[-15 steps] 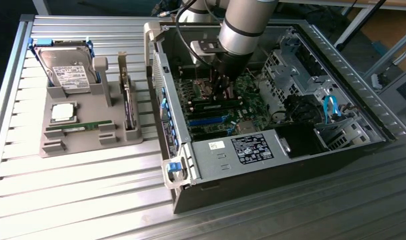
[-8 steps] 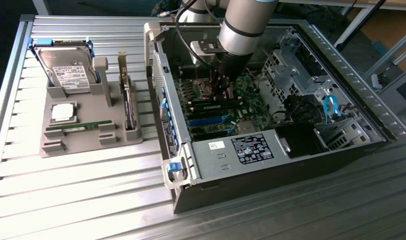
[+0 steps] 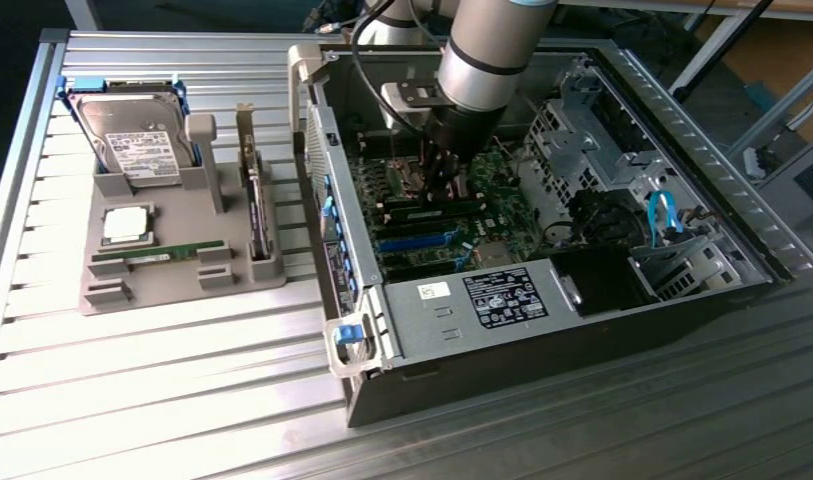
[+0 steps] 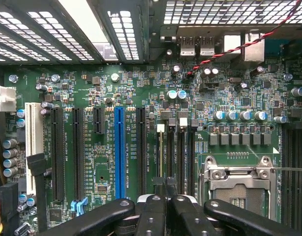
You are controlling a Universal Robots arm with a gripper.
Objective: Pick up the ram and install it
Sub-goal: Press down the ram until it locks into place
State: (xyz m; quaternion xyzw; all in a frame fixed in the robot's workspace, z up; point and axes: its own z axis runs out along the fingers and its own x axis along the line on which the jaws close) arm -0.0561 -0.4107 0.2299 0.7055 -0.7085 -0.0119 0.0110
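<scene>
arm reached down into the open computer case (image 3: 540, 330), centre of the exterior view | gripper (image 3: 444, 190) low over the motherboard (image 4: 141, 88) by the memory slots (image 4: 176, 147) | fingers drawn together; whether they held anything, cannot tell | ram (image 3: 159, 254) lay in the grey holder tray (image 3: 179, 285), left of frame, well apart from the gripper

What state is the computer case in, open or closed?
Open. The computer case has no side panel on top, so the motherboard lies exposed and the arm reaches down inside.
</scene>
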